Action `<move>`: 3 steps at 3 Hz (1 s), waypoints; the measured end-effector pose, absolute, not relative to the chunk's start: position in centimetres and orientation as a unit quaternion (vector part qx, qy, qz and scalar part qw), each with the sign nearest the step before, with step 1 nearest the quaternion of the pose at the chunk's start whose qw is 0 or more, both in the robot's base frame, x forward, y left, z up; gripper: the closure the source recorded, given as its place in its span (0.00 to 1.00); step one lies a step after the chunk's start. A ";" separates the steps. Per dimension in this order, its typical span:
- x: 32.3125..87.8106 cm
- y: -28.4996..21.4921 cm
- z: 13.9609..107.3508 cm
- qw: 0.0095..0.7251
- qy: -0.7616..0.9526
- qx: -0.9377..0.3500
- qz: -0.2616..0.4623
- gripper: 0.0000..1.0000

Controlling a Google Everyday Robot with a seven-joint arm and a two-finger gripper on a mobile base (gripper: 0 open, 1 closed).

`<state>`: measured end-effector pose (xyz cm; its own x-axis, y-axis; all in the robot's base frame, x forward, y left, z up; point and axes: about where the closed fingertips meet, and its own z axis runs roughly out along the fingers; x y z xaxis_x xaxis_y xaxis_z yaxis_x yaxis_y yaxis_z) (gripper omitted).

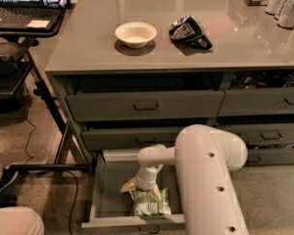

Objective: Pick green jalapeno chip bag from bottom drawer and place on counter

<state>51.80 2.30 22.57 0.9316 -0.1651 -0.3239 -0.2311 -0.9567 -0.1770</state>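
Counter (pixel 186 58) at 12 | bottom drawer (pixel 104 199) at 6, open | my gripper (pixel 141 190), jaws spread, over green jalapeno chip bag (pixel 149 208) to grab

Single camera, mounted high, looking forward and steeply down past the robot's own white arm (pixel 210 180), which looms close. The counter (pixel 186 53) fills the top of the view. The gripper (pixel 143 189) hangs low-centre, inside the open bottom drawer (pixel 105 195).
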 end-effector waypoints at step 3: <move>51.0 2.2 15.9 0.023 0.009 -0.980 0.196 0.00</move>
